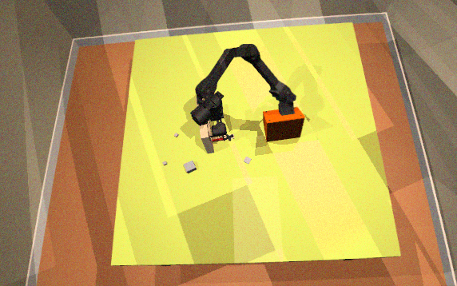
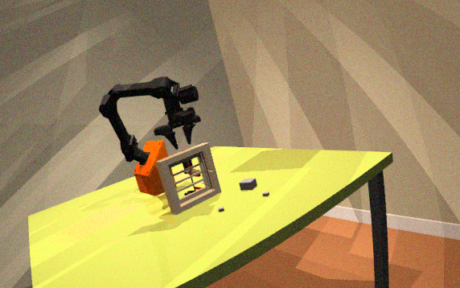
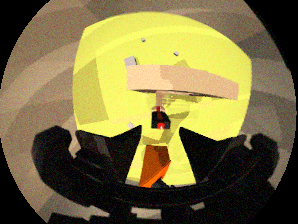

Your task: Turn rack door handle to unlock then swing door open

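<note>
Approach stage; turn, swing and release all left, I judge.
My gripper (image 1: 219, 127) (image 2: 182, 146) (image 3: 160, 128) is partly open, empty; red-and-black handle (image 2: 187, 166) (image 3: 160, 120) below my fingertips, behind the frame (image 1: 204, 132) (image 2: 170, 185) (image 3: 175, 80).

Four grey pieces lie apart from one another. The big block (image 1: 189, 167) (image 2: 248, 184) (image 3: 130, 61) has a small cube (image 1: 164, 163) (image 2: 265, 194) (image 3: 143, 39) near it, and a second small cube (image 1: 176, 135) (image 2: 221, 209) (image 3: 176, 53) sits farther off. A pale tile (image 1: 248, 160) (image 3: 131, 126) lies well apart from both cubes. Beyond, the orange-brown floor (image 1: 92, 120) (image 2: 322, 257) meets a pale skirting (image 1: 61, 120) (image 2: 402, 224) at the foot of brownish-grey walls (image 1: 24, 120) (image 2: 342, 80) (image 3: 30, 75), which carry slanting bands of light and shade.
</note>
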### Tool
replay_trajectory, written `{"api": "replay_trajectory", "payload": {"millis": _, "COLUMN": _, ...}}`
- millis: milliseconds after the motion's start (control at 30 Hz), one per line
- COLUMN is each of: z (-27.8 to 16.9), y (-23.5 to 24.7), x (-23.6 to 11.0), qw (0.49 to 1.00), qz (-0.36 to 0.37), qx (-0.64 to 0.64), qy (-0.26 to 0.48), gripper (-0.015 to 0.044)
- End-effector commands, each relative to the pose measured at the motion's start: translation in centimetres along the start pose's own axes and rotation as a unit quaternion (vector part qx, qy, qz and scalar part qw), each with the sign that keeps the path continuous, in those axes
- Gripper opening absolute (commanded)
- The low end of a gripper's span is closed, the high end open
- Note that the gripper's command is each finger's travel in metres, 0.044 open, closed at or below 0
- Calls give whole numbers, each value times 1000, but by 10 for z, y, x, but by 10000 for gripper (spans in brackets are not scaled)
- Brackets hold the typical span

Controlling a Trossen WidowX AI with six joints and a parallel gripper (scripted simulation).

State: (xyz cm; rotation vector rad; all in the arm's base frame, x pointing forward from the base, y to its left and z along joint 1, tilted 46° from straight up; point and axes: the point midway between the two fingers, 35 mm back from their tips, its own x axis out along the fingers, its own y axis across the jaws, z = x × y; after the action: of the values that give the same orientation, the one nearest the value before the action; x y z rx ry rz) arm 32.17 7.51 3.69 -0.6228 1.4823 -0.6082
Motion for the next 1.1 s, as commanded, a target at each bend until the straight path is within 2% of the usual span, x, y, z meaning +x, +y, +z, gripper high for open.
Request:
{"api": "replay_trajectory", "payload": {"millis": 0, "z": -1, "y": -1, "x": 8, "qw": 1000, "qz": -4, "qx": -4, "qy": 2, "gripper": 287}}
{"api": "replay_trajectory", "payload": {"millis": 1067, "z": -2, "y": -2, "x": 61, "qw": 1000, "qz": -5, "qx": -3, "qy": 2, "gripper": 287}}
